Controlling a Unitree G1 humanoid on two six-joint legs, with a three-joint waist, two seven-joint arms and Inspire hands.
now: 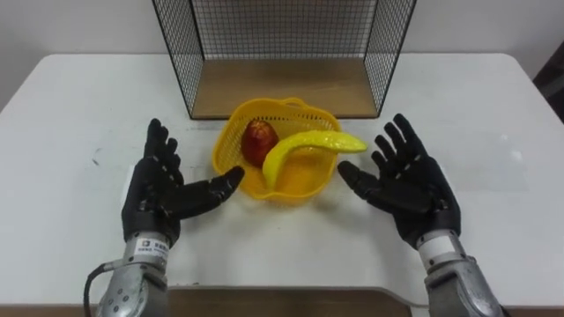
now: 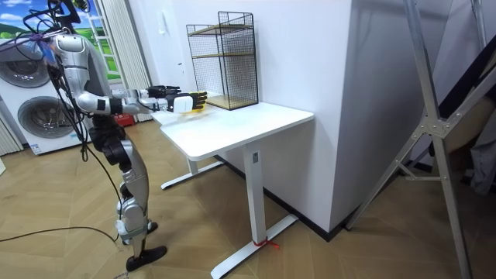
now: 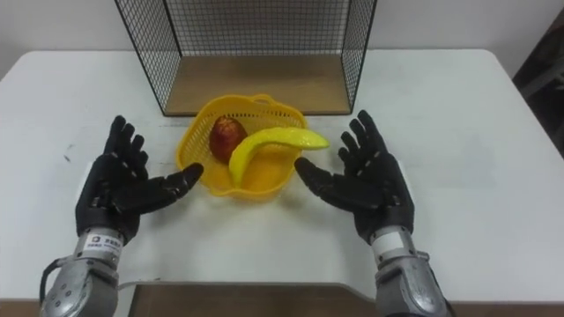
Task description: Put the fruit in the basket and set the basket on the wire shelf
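The basket (image 1: 295,187), holding banana (image 1: 308,145) and apple (image 1: 259,141), sits between the left hand (image 1: 159,189) and right hand (image 1: 414,180), both spread wide and empty, thumbs near its rim. It is likely light, flexible plastic mesh; gripping opposite rims evenly should keep the loose, overhanging banana from rolling out.

Wire shelf (image 1: 282,35): upper part cut off by top picture edge. Banana (image 1: 304,148) hides one side of apple (image 1: 257,141) and part of basket (image 1: 231,123) floor.
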